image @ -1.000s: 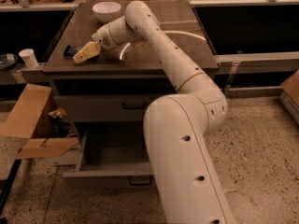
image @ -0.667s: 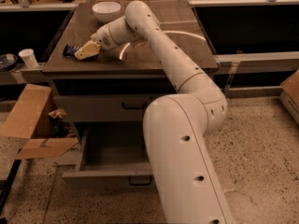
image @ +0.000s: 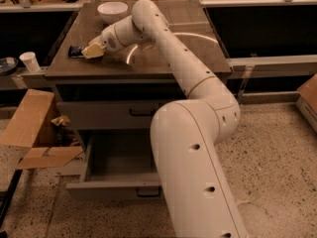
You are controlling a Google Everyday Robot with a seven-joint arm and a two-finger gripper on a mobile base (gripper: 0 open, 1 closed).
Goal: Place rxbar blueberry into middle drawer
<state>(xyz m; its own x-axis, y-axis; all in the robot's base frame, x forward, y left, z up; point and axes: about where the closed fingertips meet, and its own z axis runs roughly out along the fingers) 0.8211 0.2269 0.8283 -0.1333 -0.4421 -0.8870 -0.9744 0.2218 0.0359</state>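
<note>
The rxbar blueberry (image: 75,50), a small dark flat bar, lies on the left side of the brown counter top (image: 163,58). My gripper (image: 92,50) is low over the counter, right against the bar's right end, at the end of the white arm that reaches up from the lower right. The middle drawer (image: 115,186) stands pulled open below the counter. Its grey tray interior (image: 119,155) shows nothing in it, and my arm hides its right part. A closed drawer (image: 114,114) sits above it.
A white bowl (image: 112,10) stands at the back of the counter behind the gripper. A paper cup (image: 29,61) sits on a ledge to the left. An open cardboard box (image: 30,128) lies on the floor left of the drawers. Another box (image: 309,100) is at the right edge.
The gripper has edged slightly toward the bar on the counter. The bar, bowl and open drawer have not moved.
</note>
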